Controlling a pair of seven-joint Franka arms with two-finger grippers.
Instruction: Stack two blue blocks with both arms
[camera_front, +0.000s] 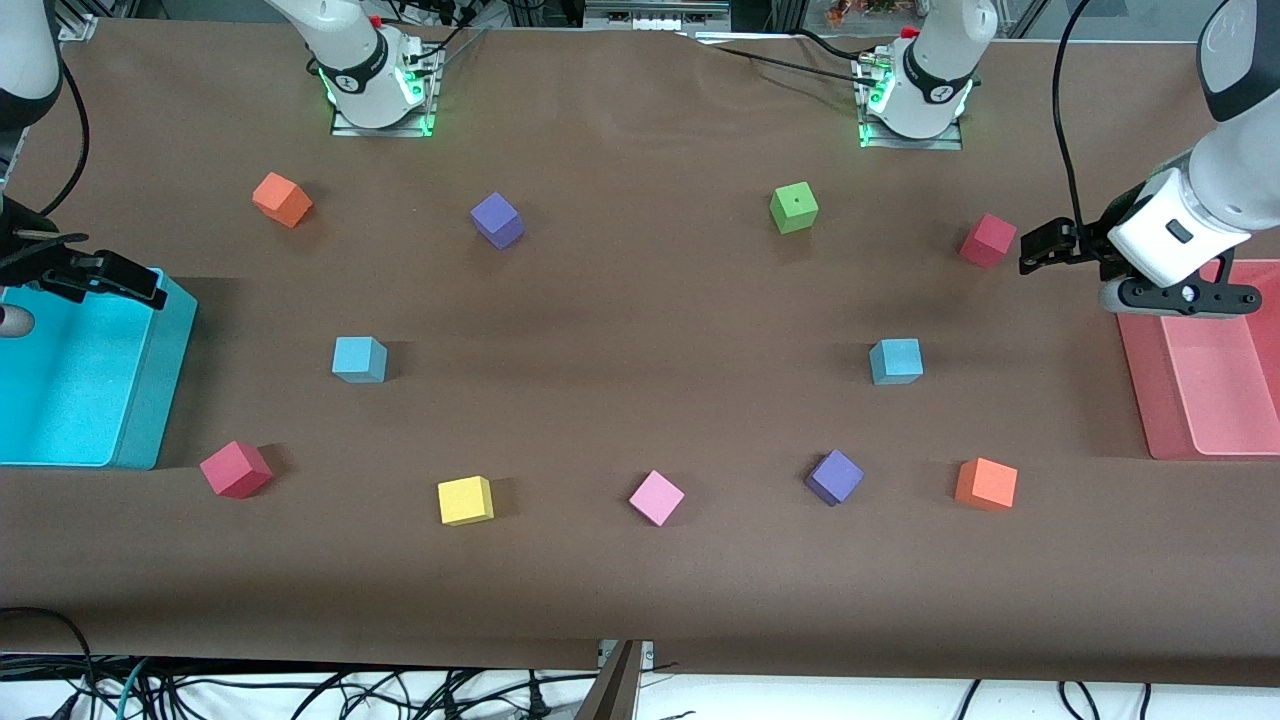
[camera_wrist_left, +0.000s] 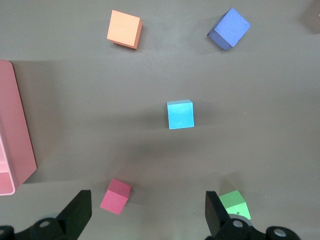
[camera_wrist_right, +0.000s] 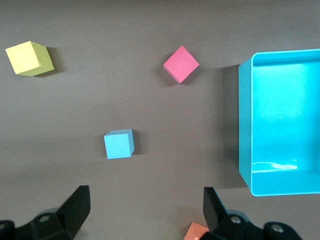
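Two light blue blocks sit apart on the brown table. One (camera_front: 359, 359) is toward the right arm's end and also shows in the right wrist view (camera_wrist_right: 119, 144). The other (camera_front: 896, 361) is toward the left arm's end and also shows in the left wrist view (camera_wrist_left: 180, 114). My left gripper (camera_front: 1038, 248) hangs open and empty beside a red cube (camera_front: 988, 240), by the pink tray; its jaws (camera_wrist_left: 148, 210) stand wide apart. My right gripper (camera_front: 135, 285) hangs open and empty over the cyan bin's rim; its jaws (camera_wrist_right: 145, 210) are wide apart too.
A cyan bin (camera_front: 150, 400) stands at the right arm's end and a pink tray (camera_front: 1140, 380) at the left arm's end. Loose cubes lie around: orange (camera_front: 283, 199), purple (camera_front: 497, 220), green (camera_front: 794, 207), red (camera_front: 236, 469), yellow (camera_front: 465, 500), pink (camera_front: 656, 497), purple (camera_front: 834, 477), orange (camera_front: 986, 484).
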